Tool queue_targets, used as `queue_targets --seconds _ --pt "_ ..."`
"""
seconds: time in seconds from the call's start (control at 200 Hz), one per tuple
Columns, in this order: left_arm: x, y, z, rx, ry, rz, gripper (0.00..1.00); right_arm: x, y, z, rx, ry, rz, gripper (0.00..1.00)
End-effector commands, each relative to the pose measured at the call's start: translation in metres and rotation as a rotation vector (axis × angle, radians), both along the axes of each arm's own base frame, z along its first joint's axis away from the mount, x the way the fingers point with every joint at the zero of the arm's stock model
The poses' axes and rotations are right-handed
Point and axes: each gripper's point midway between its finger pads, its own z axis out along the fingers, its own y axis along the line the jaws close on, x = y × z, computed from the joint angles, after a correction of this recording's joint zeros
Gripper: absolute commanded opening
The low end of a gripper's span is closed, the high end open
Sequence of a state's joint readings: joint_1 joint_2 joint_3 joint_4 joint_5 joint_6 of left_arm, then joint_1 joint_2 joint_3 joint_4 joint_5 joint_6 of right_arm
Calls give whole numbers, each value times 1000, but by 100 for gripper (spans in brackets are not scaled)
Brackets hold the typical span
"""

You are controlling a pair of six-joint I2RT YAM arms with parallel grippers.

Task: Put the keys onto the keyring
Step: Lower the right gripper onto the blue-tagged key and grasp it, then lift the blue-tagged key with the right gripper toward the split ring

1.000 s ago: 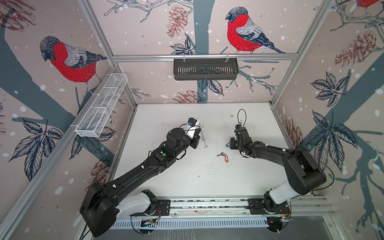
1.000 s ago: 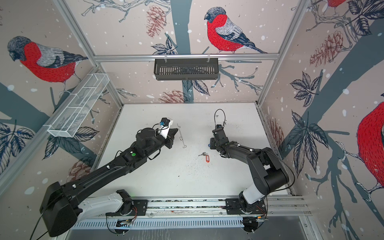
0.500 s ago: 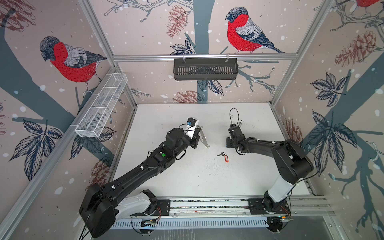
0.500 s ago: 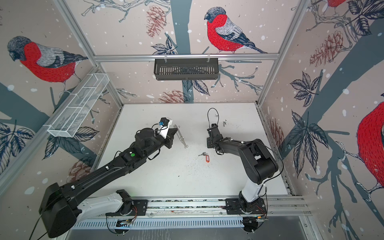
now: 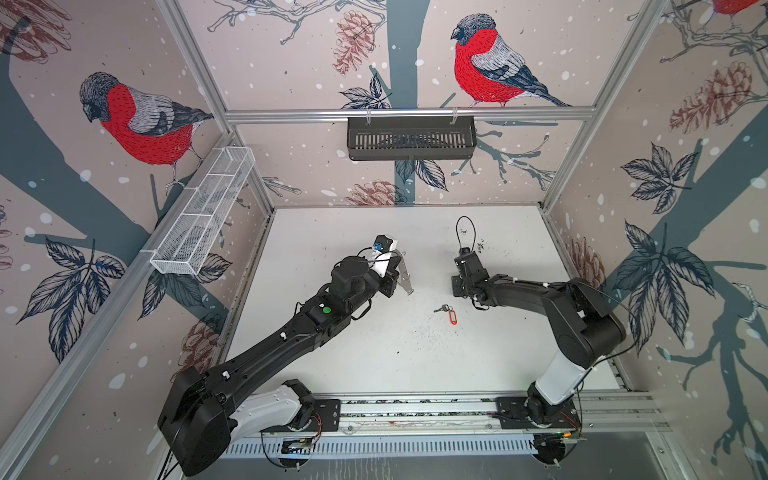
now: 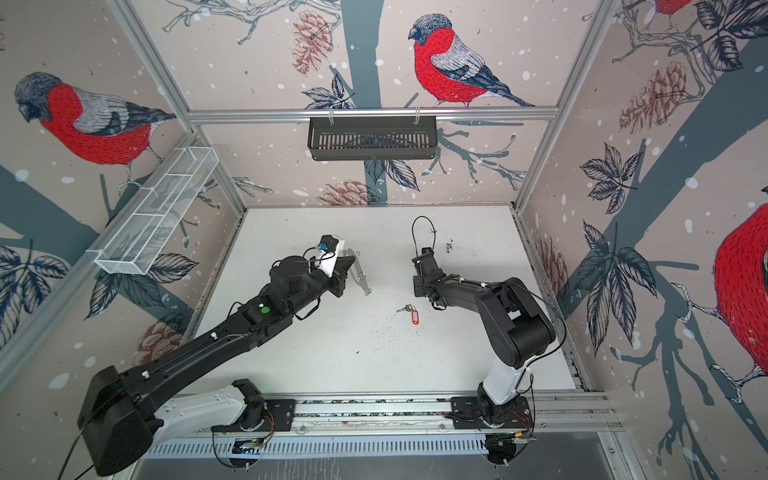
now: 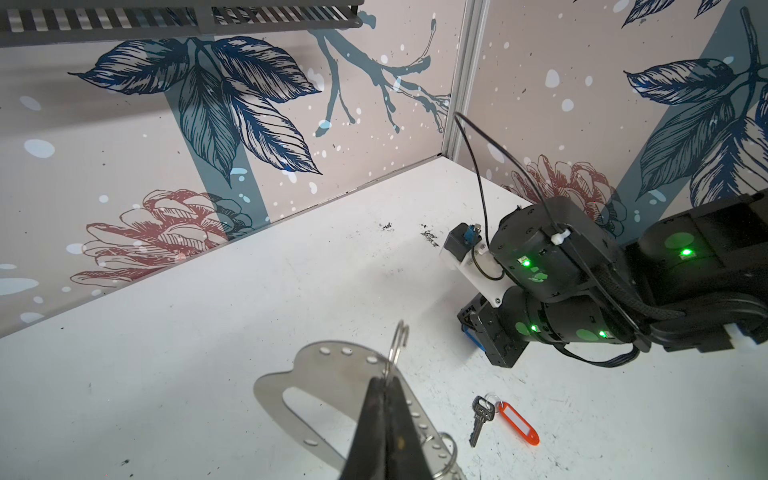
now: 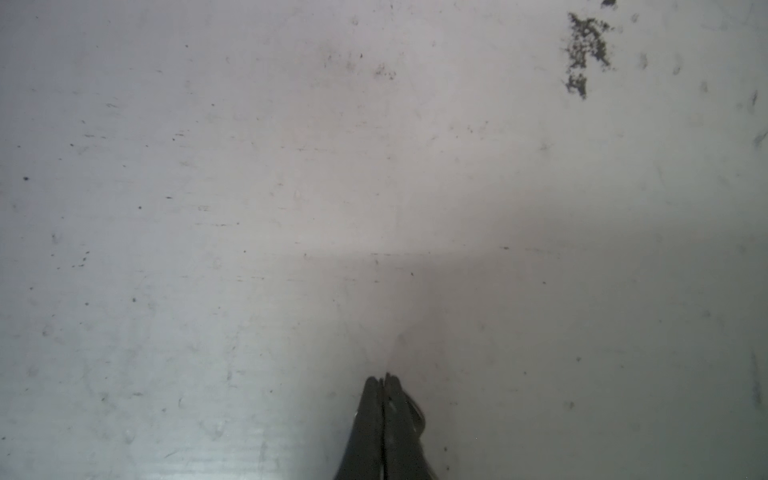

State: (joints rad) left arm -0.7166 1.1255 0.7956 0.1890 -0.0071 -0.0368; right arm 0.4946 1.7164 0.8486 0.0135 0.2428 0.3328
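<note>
Although the left pincer (image 5: 396,272) is clamped on the grey D-shaped keyring plate (image 5: 405,277) in a top view, the silver key with red-orange oblong tag (image 5: 449,314) lies on the white table (image 5: 374,357) just lower-left of the right pincer (image 5: 460,287), nearer that arm. Left wrist view: the tag's long axis slants lower-right. Right wrist view: tips together; any hold unclear.

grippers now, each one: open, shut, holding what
Left gripper: shut on the keyring plate.
Right gripper: shut; blue tag beside it, grip cannot be told.
</note>
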Motion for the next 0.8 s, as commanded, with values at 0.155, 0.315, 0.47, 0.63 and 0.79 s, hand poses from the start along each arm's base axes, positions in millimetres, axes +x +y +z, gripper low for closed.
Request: queue_targets --seconds 0.155,0.315,0.47,0.63,0.79 --pt "0 0 14 -38 -28 2 0 -3 9 33 70 -77 79 0" --pt "-2 -1 16 -49 -31 -2 0 -15 31 85 225 -196 238 0" --pt "-4 -6 16 -51 -34 -13 0 -40 51 142 373 -338 445 0" --pt "-6 -11 14 -47 -35 -25 0 -79 73 198 493 -482 705 0" --pt "-11 -21 16 -63 -39 -58 0 -112 84 237 581 -594 894 0"
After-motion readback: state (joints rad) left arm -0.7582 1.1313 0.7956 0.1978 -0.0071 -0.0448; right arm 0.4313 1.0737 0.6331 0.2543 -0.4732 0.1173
